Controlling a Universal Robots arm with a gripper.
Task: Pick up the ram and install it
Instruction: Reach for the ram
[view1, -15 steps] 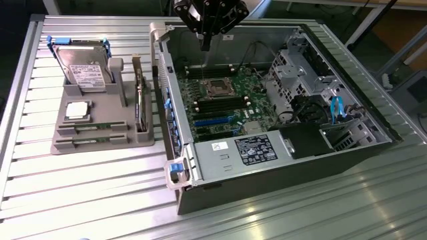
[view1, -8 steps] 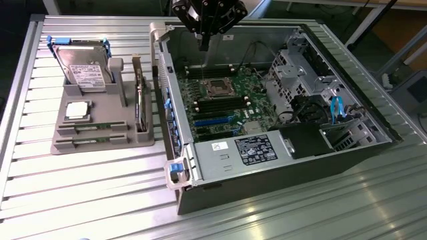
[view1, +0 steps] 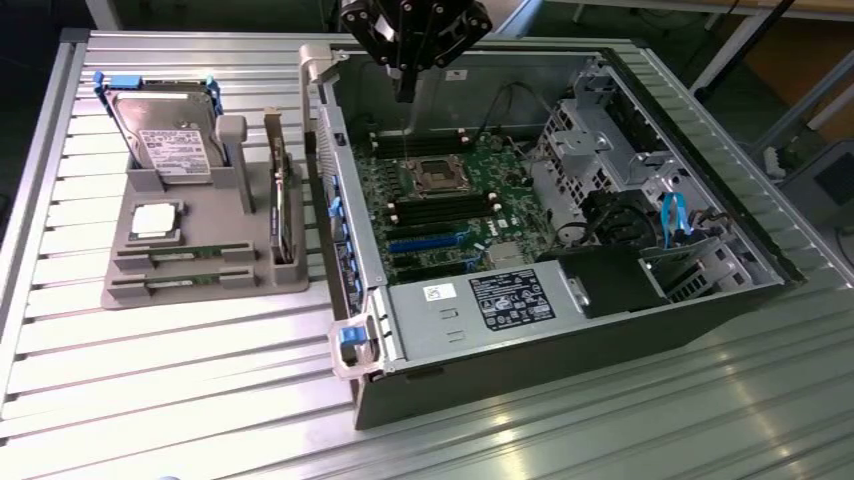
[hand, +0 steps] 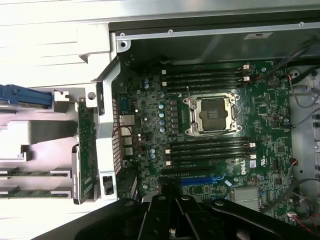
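Note:
Two ram sticks, narrow green boards, lie flat in the front slots of a grey holder (view1: 200, 290); one ram stick (view1: 187, 256) (hand: 35, 173) sits just behind the other (view1: 180, 284) (hand: 35, 192). My gripper (view1: 404, 92) (hand: 172, 222) hangs high over the back of the open computer case, well to the exterior view's right of the holder. Its fingers are shut together with nothing between them. Below it lies the green motherboard (view1: 461, 200) (hand: 150, 115) with black memory slots (view1: 430, 210) (hand: 210, 150) that look empty on both sides of the open processor socket (view1: 434, 178) (hand: 212, 114).
The holder also carries a hard drive (view1: 167, 145), a square silver processor chip (view1: 154, 220) and a tall card standing on edge (view1: 278, 195). The case wall (view1: 327, 200) rises between holder and motherboard. Drive cages and cables (view1: 641, 200) and a power supply (view1: 507, 300) stand inside the case.

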